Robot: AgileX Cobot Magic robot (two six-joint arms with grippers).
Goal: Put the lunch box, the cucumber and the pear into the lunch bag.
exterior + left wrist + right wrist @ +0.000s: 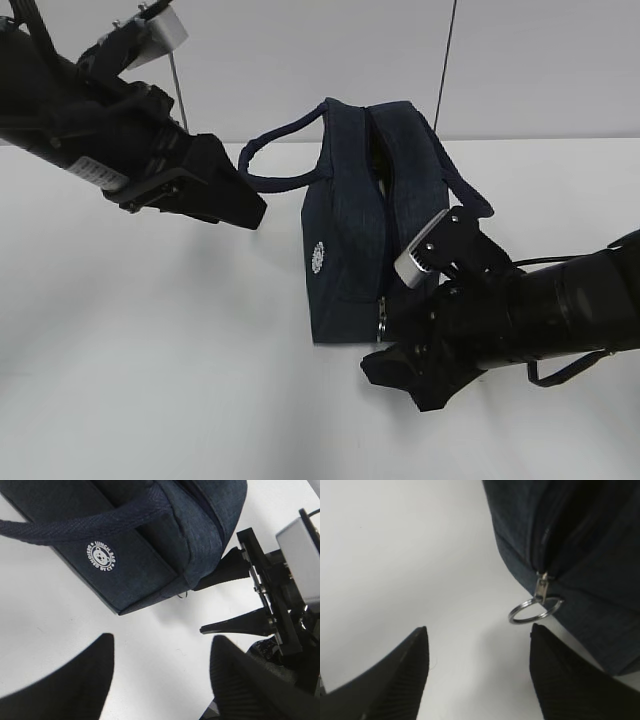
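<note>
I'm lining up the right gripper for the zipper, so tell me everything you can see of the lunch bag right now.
The lunch bag is dark navy woven fabric and rests on the white table. Two loop handles splay to either side. A round white bear logo marks one face. The zipper looks partly open along the top; its slider with a silver ring pull hangs at the near lower end. The open right gripper sits just short of the ring, touching nothing. The open left gripper hovers beside a handle.
</note>
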